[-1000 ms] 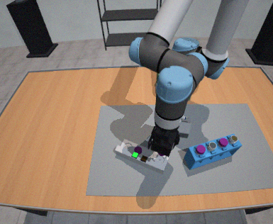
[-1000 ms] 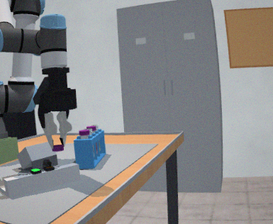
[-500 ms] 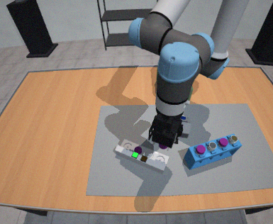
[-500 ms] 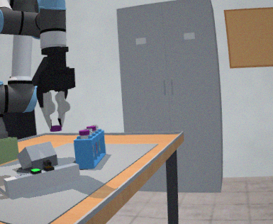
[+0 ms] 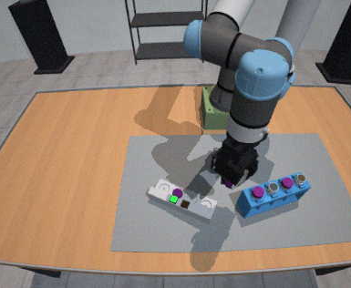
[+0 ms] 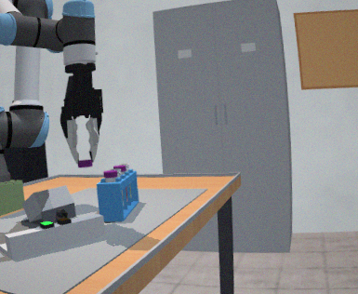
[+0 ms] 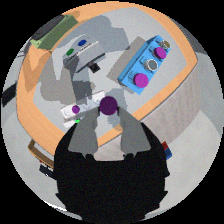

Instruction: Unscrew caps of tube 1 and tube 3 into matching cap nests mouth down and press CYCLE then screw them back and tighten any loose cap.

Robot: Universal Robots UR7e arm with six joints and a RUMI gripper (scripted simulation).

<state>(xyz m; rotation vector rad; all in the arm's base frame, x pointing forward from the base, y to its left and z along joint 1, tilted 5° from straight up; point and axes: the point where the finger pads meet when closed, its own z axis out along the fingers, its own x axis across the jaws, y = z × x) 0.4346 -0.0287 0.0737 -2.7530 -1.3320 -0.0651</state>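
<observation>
On the grey mat, the white tray (image 5: 158, 193) keeps one purple cap (image 5: 178, 192) beside a lit green lamp (image 5: 173, 199); right of it the tool (image 5: 229, 183) hangs above the surface, fingers nearly closed on another purple cap (image 6: 85, 163); farther right, the blue rack (image 5: 252, 206) has two tubes capped, two uncovered.

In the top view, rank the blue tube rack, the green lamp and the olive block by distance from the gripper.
From the gripper, shut on a purple cap:
1. Blue tube rack, image-right.
2. Green lamp, image-left, on the cap tray.
3. Olive block, behind, by the arm.
</observation>
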